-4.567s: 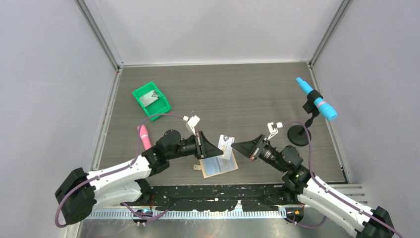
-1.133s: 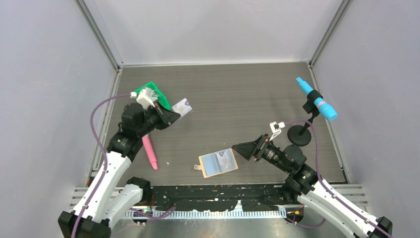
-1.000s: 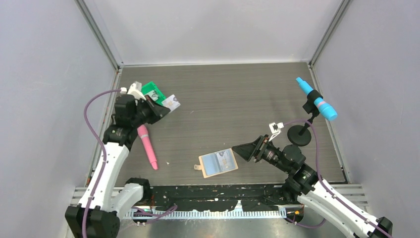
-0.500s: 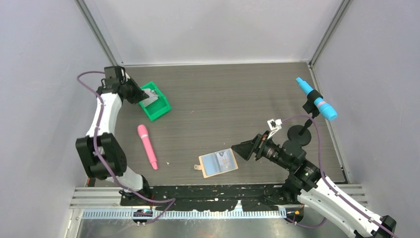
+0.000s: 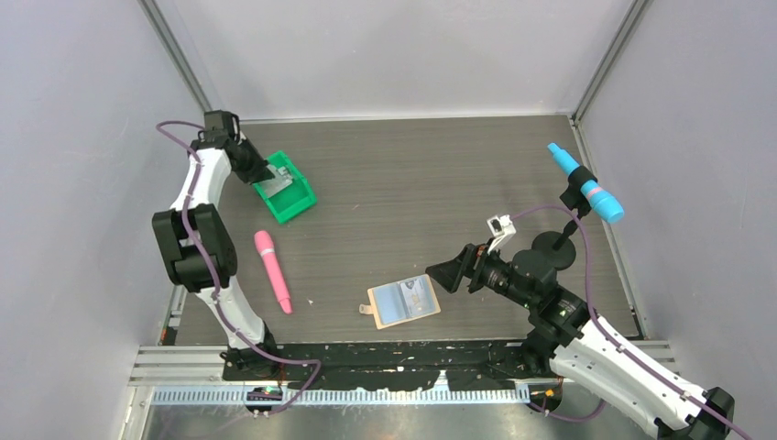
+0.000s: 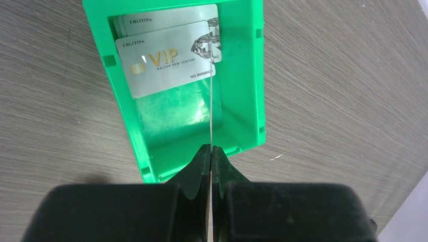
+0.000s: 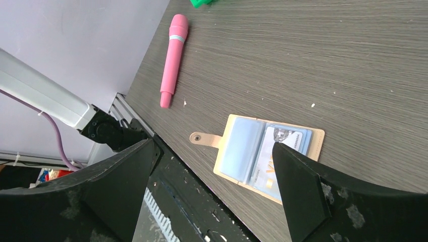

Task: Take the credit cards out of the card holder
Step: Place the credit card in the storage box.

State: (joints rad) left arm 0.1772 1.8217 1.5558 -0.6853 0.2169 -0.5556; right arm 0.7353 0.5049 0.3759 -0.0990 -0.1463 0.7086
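The tan card holder [image 5: 403, 301] lies open on the table near the front edge, blue panels up, strap tab to the left. A credit card [image 7: 282, 146] shows in its right pocket. My right gripper [image 5: 449, 273] hovers just right of the card holder [image 7: 237, 151], open wide and holding nothing. My left gripper [image 6: 210, 147] is shut on a credit card [image 6: 211, 111] seen edge-on, hanging over the green bin [image 6: 242, 75]. Several silver credit cards [image 6: 166, 65] lie flat in the bin's far end. In the top view my left gripper [image 5: 261, 172] is at the bin [image 5: 295, 206], far left.
A pink toy microphone lies left of the holder; it also shows in the right wrist view [image 7: 171, 60]. A blue microphone-like object [image 5: 586, 194] on a black stand stands at the right. Grey walls enclose the table on three sides.
My left arm has carried a card from the table's middle back and left to the green bin, and now holds it over the bin. My right gripper has barely shifted beside the holder.
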